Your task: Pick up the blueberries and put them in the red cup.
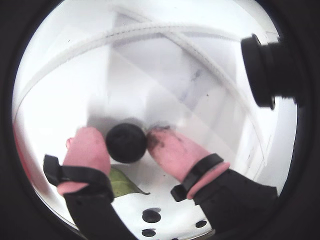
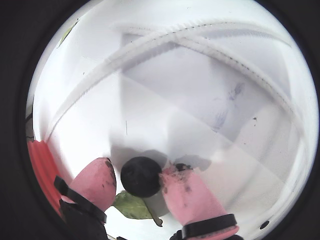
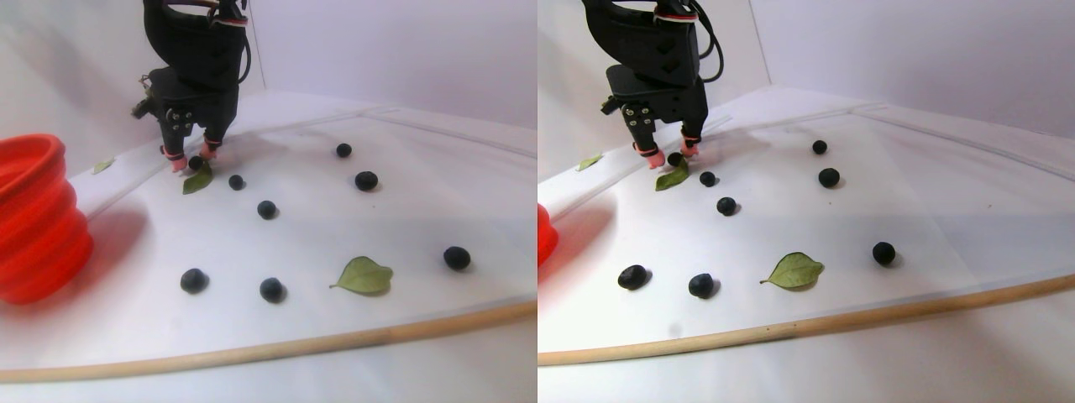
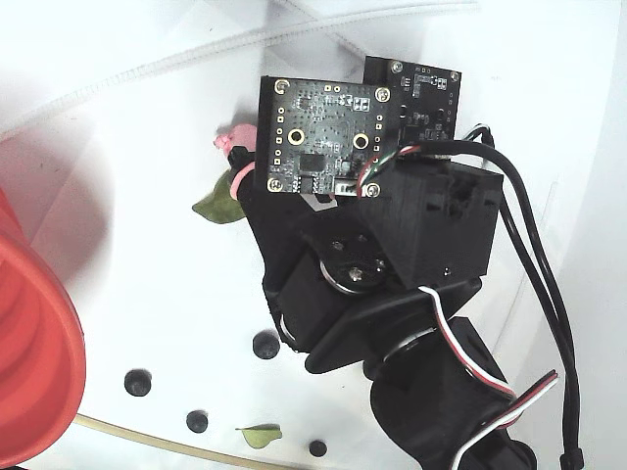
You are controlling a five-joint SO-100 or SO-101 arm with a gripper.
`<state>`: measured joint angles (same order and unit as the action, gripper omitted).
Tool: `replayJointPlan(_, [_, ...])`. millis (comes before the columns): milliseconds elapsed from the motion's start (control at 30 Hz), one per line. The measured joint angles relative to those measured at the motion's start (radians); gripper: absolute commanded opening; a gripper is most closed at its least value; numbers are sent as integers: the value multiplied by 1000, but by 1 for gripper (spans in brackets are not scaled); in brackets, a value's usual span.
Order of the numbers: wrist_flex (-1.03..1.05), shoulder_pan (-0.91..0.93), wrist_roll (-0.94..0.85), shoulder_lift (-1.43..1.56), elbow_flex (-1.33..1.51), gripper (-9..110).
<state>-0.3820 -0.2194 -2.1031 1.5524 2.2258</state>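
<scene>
One blueberry [image 1: 126,143] sits on the white table [image 3: 403,218] between the pink fingertips [image 1: 89,148] of the gripper [image 1: 127,144], which stand on both sides of it without pinching it yet in both wrist views, with a green leaf [image 2: 132,206] lying just beside it under the fingers. In the stereo pair view seven more blueberries [image 3: 267,209] lie scattered apart across the table, with a second leaf [image 3: 364,275] among the nearer ones. The red cup [image 3: 34,218] stands at the left edge of that view, well apart from the gripper.
</scene>
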Motion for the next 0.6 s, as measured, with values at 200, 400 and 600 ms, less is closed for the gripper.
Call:
replayJointPlan(200, [-25, 0, -2, -23, -2, 16])
replayJointPlan(400, [-41, 0, -14, -31, -2, 14])
replayJointPlan(600, [-49, 0, -18, -35, -2, 13])
